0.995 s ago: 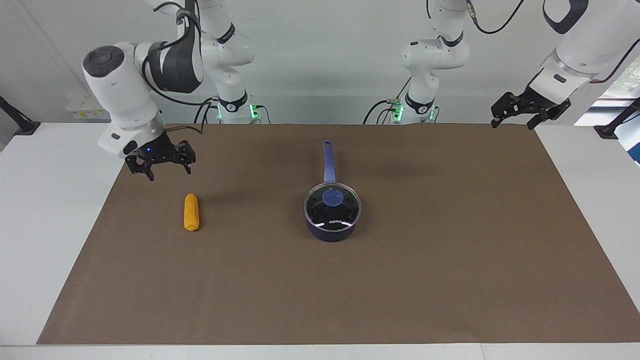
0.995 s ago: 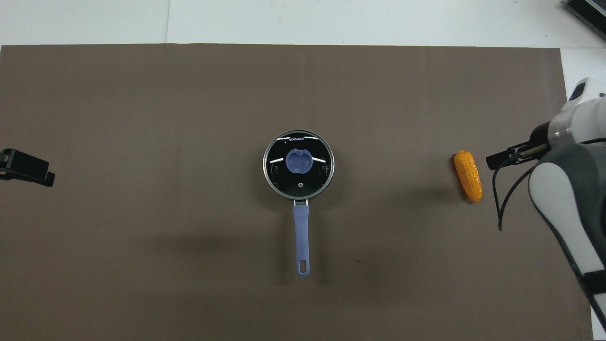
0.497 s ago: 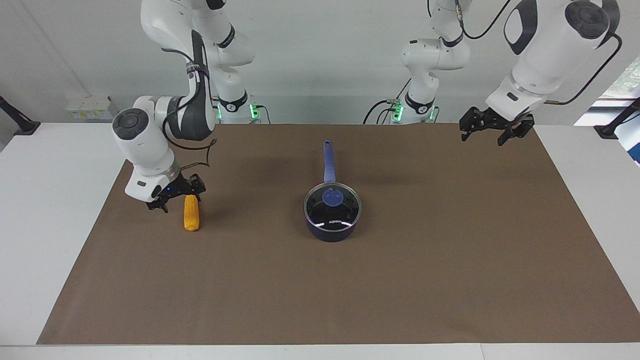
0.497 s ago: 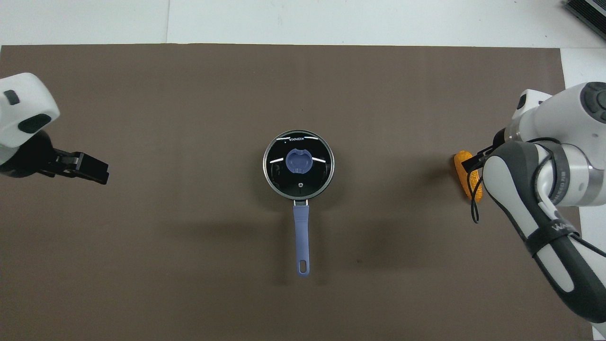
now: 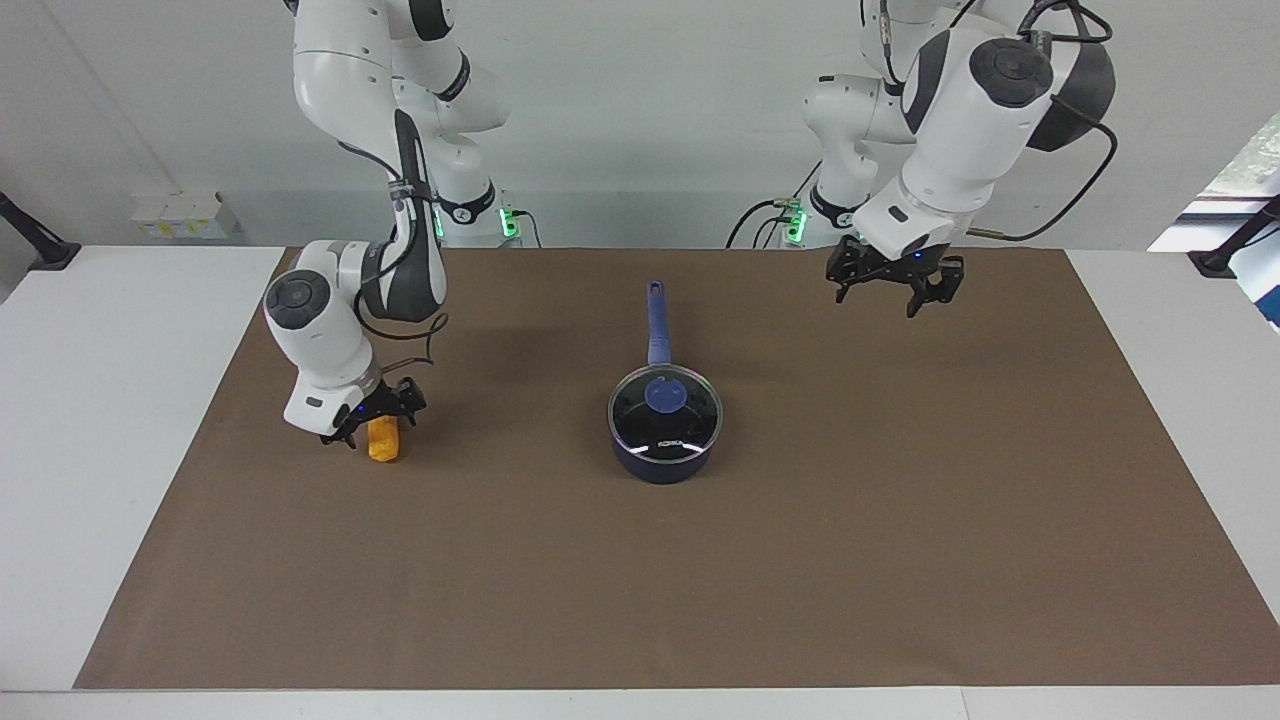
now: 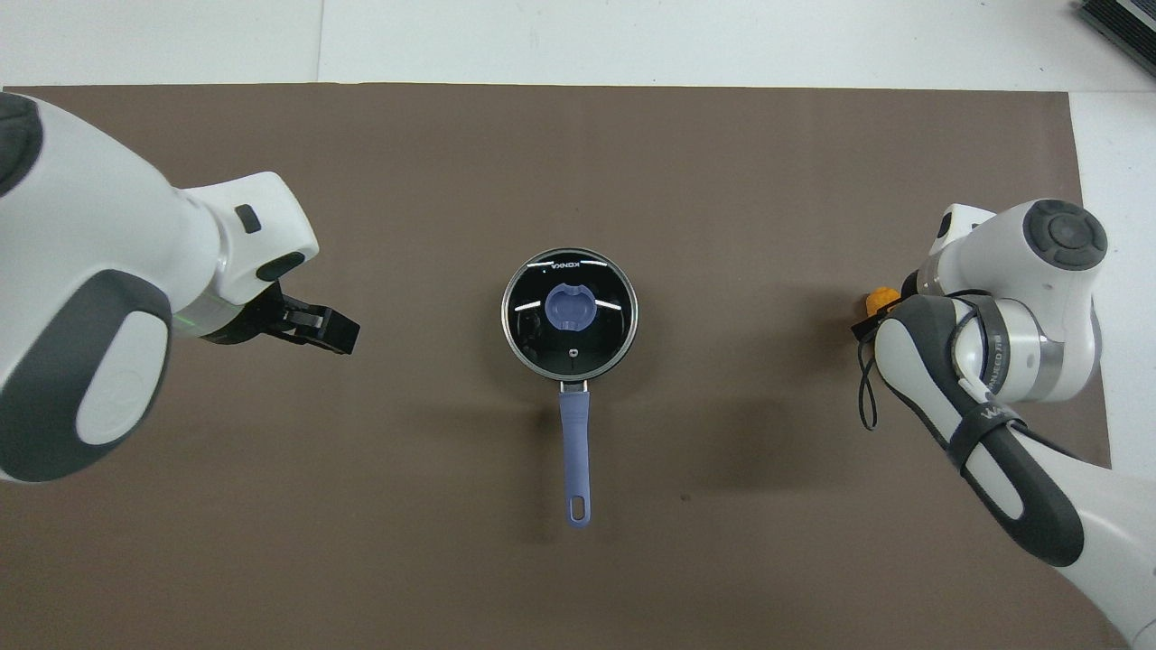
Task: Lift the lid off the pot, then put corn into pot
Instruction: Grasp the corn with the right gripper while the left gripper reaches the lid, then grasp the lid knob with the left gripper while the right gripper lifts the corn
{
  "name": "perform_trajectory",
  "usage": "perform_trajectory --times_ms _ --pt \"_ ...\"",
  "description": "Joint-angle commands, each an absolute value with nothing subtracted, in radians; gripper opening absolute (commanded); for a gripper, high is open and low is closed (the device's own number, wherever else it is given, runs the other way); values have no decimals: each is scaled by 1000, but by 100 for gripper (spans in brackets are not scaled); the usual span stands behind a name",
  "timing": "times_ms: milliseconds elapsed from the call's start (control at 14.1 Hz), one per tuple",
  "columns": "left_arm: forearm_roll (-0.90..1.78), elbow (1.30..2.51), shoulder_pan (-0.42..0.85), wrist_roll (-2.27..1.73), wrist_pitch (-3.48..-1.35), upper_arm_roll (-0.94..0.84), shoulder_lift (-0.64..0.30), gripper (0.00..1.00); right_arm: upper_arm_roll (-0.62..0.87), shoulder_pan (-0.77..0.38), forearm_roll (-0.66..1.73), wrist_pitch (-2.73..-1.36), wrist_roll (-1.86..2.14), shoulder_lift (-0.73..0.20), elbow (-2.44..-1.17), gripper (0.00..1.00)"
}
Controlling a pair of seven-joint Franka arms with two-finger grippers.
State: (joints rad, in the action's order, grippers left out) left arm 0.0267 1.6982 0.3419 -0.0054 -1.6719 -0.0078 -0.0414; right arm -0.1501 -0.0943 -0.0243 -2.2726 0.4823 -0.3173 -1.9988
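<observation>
Facing view: right gripper [image 5: 372, 425], jaws apart, straddles the corn [image 5: 383, 443] on the brown mat [image 5: 700, 580]. Left gripper [image 5: 893, 290], jaws apart, hangs over the mat; lid [image 5: 665, 411] sits on pot [image 5: 660, 462].

Pot [image 5: 664, 462], small dark navy saucepan, sat upright mid-mat with its long blue-purple handle pointing straight toward the robots. Lid [image 5: 665, 417], clear glass with a thin metal rim and a blue centre knob, lay flat and closed on the pot, its glass showing the black inside. Corn [image 5: 383, 441], a stubby orange-yellow cob, lay on the mat well apart from the pot toward the right arm's end of the table, lengthwise toward the robots, its nearer end and most of its top covered from view.
</observation>
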Motion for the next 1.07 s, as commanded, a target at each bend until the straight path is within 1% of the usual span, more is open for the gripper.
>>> perform_trajectory --times_ms 0,71,142,213,284,355,639,710,995 --pt "32 1717 409 -21 -1733 8 -69 100 -147 -84 -14 -2304 522 -307 -2025 100" --pt "46 1720 428 -23 -1755 8 -75 100 -147 -78 -14 -2304 538 -314 -2025 100" --pt "64 1717 436 -23 -1772 8 -81 100 -147 -71 -14 -2306 552 -321 -2025 77" --pt "74 1717 457 -23 -1788 8 -86 100 -147 -69 -14 -2304 552 -321 -2023 44" --pt "75 1712 480 -23 -1805 9 -104 100 -147 -69 -14 -2304 546 -322 -2022 20" --pt "77 1709 498 -23 -1831 9 -126 100 -147 -68 -12 -2303 532 -322 -2019 0" --pt "83 1701 583 -44 -1972 8 -207 100 -147 -69 15 -2264 477 -308 -1977 0" --pt "84 1701 598 -48 -2000 9 -213 100 -147 -68 17 -2247 473 -301 -1967 0" --pt "86 1700 635 -67 -2109 8 -256 100 -147 -72 17 -2159 388 -210 -1950 0"
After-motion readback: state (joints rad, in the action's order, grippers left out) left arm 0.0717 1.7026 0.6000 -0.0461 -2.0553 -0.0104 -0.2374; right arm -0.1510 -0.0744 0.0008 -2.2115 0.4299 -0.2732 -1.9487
